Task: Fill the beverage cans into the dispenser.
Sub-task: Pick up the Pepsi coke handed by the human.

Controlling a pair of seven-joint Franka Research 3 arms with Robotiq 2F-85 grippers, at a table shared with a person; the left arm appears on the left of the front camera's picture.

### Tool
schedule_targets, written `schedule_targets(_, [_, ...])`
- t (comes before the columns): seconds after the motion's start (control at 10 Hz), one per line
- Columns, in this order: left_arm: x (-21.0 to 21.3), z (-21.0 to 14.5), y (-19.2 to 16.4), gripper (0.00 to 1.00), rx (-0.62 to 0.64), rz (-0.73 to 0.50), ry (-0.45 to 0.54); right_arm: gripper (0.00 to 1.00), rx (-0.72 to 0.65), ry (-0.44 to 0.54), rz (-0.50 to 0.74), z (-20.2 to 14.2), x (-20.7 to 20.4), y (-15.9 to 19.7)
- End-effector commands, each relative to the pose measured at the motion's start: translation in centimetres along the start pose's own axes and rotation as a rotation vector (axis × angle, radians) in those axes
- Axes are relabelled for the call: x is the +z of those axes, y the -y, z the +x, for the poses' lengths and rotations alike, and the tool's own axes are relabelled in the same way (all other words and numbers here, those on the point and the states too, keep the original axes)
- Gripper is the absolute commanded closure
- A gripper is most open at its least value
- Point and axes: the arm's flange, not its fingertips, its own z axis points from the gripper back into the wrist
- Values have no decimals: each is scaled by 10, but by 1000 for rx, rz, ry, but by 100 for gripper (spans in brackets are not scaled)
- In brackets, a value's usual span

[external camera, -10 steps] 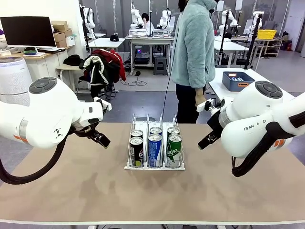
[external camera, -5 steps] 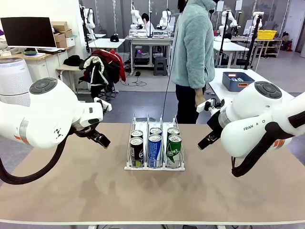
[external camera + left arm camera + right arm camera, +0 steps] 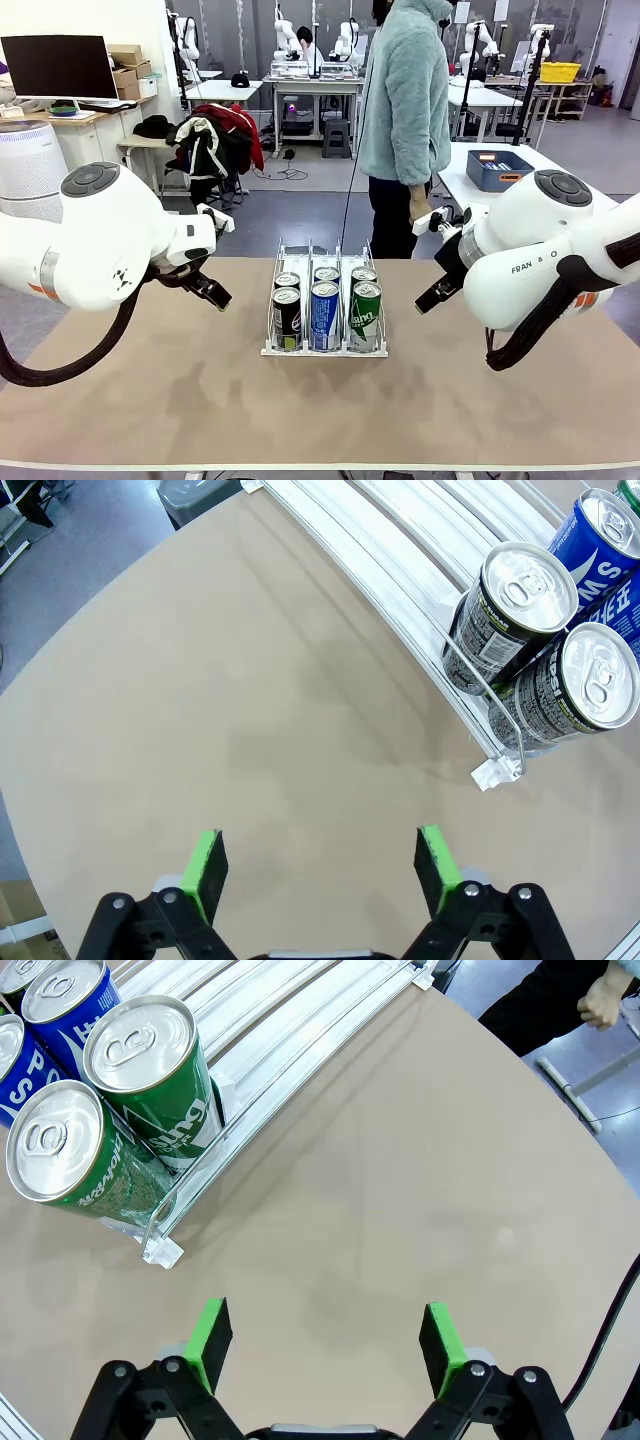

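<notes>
now the dispenser [image 3: 324,345] holds six upright beverage cans [image 3: 325,312].

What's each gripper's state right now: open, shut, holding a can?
Left gripper: open, holding nothing.
Right gripper: open, holding nothing.

Up and right of the left claw [image 3: 320,855], the blue cans [image 3: 610,540] are cut off by the picture's edge, and the dispenser [image 3: 400,540] runs out past the top. Up and left of the right claw [image 3: 325,1325], two blue cans are clipped too, and a person's hand [image 3: 600,1005] far ahead sits at the corner, its arm cut off. Between both claws, the rear cans [image 3: 326,273] stand mostly hidden behind the front row [image 3: 326,315].
</notes>
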Motion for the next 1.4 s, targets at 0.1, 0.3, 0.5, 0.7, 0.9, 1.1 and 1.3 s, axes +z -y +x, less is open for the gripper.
schedule_targets(0.1, [0,0,-1,0,2,0,0,0,-1,0,0,0,0,0])
schedule_targets(0.3, [0,0,-1,0,2,0,0,0,-1,0,0,0,0,0])
schedule_targets(0.5, [0,0,-1,0,2,0,0,0,-1,0,0,0,0,0])
schedule_targets(0.7, [0,0,0,0,0,0,0,0,0,0,0,0,0,0])
schedule_targets(0.9, [25,15,32,0,-40,-118,6,0,37,-39,176,4,51,13])
schedule_targets(1.1, [51,17,-9,0,-134,-211,6,0,13,7,207,20,60,12])
schedule_targets(1.3, [76,27,-38,0,-152,-266,-2,0,8,-4,244,36,79,38])
